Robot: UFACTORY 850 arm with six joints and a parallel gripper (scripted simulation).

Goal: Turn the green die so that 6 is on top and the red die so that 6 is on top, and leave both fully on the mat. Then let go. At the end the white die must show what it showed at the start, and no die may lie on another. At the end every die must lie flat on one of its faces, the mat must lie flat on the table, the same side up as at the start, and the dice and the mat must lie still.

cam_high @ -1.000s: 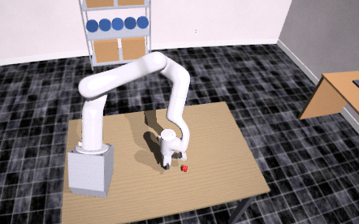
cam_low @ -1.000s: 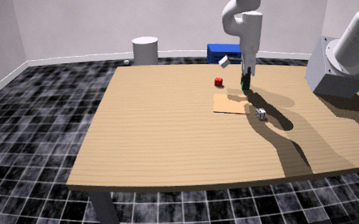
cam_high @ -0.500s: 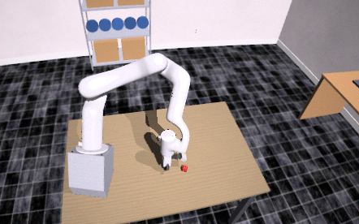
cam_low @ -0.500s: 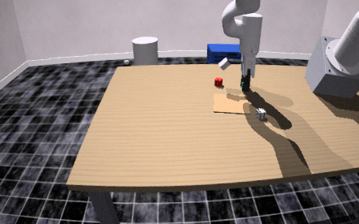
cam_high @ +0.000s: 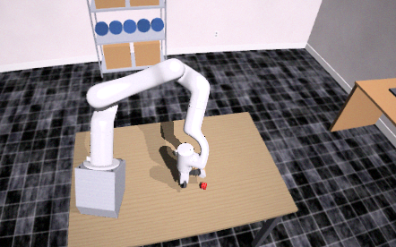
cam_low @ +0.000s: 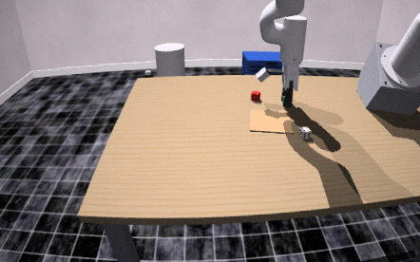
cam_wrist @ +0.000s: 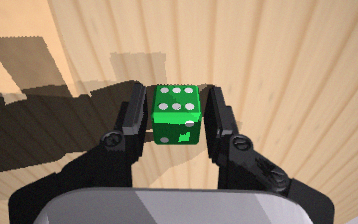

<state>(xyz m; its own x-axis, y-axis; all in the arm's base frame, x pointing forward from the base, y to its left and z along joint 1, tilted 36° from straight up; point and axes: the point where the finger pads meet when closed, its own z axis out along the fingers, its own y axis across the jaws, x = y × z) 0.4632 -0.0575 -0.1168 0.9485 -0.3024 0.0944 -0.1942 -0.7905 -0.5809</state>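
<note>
The green die (cam_wrist: 176,115) sits on the bare table between my fingers, with a six-pip face towards the wrist camera. My gripper (cam_wrist: 176,101) is open and straddles the die with a small gap on each side. In the exterior view the gripper (cam_low: 287,97) stands upright over the green die, just beyond the far edge of the tan mat (cam_low: 269,121). The red die (cam_low: 256,95) (cam_high: 204,185) lies on the table off the mat, beside the gripper (cam_high: 185,183). The white die (cam_low: 304,133) lies off the mat, by its near right corner.
The arm's grey base (cam_low: 395,81) stands at the table's right side. A white cylinder (cam_low: 169,59) and a blue box (cam_low: 262,62) stand on the floor behind the table. A shelf (cam_high: 128,36) is by the back wall.
</note>
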